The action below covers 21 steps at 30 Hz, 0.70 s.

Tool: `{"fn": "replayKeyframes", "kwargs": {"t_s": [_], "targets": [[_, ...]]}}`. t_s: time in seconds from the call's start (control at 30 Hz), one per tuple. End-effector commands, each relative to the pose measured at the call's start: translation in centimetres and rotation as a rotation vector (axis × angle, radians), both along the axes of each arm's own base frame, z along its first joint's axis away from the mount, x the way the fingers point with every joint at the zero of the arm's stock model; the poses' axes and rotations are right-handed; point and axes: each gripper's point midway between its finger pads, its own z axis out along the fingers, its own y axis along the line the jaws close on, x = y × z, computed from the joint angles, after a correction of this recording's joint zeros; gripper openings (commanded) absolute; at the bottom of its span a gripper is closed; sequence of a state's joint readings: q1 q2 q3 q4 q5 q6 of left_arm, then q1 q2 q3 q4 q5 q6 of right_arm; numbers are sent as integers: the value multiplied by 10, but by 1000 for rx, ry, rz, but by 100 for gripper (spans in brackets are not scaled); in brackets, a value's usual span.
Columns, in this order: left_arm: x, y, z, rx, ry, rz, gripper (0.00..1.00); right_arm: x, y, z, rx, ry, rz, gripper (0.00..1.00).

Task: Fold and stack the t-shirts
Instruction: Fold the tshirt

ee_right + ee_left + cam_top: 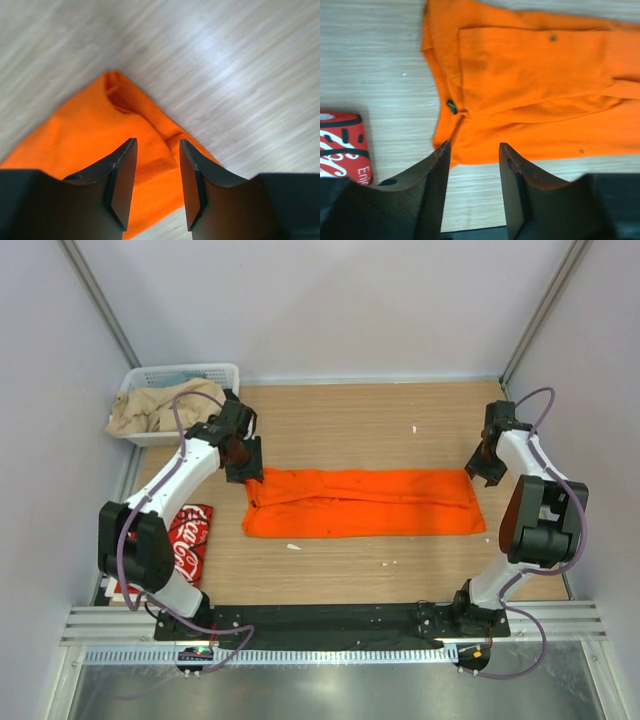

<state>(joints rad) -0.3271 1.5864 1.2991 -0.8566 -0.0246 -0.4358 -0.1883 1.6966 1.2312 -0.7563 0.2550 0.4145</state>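
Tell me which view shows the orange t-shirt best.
Top external: the whole orange t-shirt is in frame, folded into a long band. The left wrist view shows only its collar end, and the right wrist view only one corner.

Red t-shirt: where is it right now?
In the top view the red t-shirt lies near-left on the table, partly behind the left arm, left of the orange t-shirt.

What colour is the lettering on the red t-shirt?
White, on the red t-shirt; clearest in the left wrist view.
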Motion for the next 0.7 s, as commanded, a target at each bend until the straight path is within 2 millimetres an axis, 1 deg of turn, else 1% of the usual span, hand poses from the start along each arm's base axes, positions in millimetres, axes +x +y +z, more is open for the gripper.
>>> {"fn": "replayKeyframes", "kwargs": {"t_s": [0.0, 0.03, 0.07, 0.1, 0.13, 0.17, 0.23, 0.37, 0.47, 0.5, 0.53, 0.57, 0.63, 0.67], "targets": [[10, -23, 25, -124, -68, -11, 42, 39, 20, 28, 61, -173, 67, 46], [12, -32, 20, -163, -49, -28, 39, 43, 28, 25, 93, -180, 90, 46], [16, -37, 18, -183, -50, -26, 35, 45, 35, 23, 108, -178, 101, 46], [20, -40, 18, -192, -44, -26, 33, 46, 40, 22, 125, -181, 108, 46], [21, -44, 12, -201, -17, -31, 32, 47, 49, 20, 168, -186, 122, 46], [23, -48, 10, -211, -13, -38, 32, 48, 51, 17, 181, -184, 111, 46], [26, -52, 9, -219, -16, -46, 32, 45, 50, 11, 179, -169, 100, 47], [28, -52, 5, -209, -14, -50, 41, 45, 46, 4, 159, -153, 94, 49], [25, -54, 2, -221, -10, -66, 42, 47, 46, -2, 160, -158, 107, 50], [22, -57, -1, -242, 3, -78, 41, 48, 47, -10, 167, -151, 109, 48], [22, -61, -2, -260, 4, -83, 38, 49, 48, -12, 170, -146, 113, 47], [22, -63, -5, -269, 16, -81, 32, 51, 48, -13, 173, -150, 111, 42], [23, -67, -12, -286, 38, -68, 28, 53, 46, -18, 171, -152, 99, 37], [23, -66, -16, -282, 45, -60, 27, 56, 45, -19, 162, -159, 98, 31]]}}
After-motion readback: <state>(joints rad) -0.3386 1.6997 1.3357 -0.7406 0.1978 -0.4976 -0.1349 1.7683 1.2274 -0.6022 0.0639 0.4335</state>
